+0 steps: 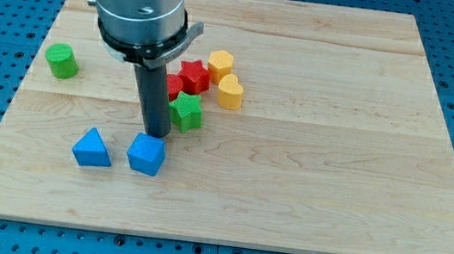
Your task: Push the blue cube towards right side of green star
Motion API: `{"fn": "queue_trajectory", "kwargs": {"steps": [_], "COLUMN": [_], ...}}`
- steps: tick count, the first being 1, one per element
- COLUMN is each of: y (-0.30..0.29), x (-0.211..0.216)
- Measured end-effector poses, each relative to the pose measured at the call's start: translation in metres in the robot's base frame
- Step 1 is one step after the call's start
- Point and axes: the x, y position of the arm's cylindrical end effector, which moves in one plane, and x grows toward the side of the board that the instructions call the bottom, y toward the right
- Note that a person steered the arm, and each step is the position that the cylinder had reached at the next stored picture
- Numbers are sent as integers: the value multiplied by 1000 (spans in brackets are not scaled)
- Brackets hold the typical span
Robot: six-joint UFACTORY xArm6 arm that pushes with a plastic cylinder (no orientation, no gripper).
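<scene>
The blue cube [146, 154] lies on the wooden board near the view's bottom left. The green star [185, 111] lies just above and to the right of it. My tip [156, 134] stands at the cube's top edge, apparently touching it, and just left of the green star's lower side. The rod runs up to the arm's grey body at the view's top.
A blue triangular block [92, 148] lies left of the cube. A red star [192, 77], a yellow hexagon block [221, 62] and a yellow heart [229, 92] cluster above the green star. A green cylinder [61, 61] sits at the left. The board's edge [222, 239] runs along the bottom.
</scene>
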Motion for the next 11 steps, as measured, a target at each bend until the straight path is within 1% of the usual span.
{"fn": "queue_trajectory", "kwargs": {"steps": [1,2,3,4,5,6,7,8,9,10,11], "y": [22,47,78,148,59,-35,-89,-131,-125,-54,7], "x": [-15,-16,24,64,85,92,112,84,55,69,70]}}
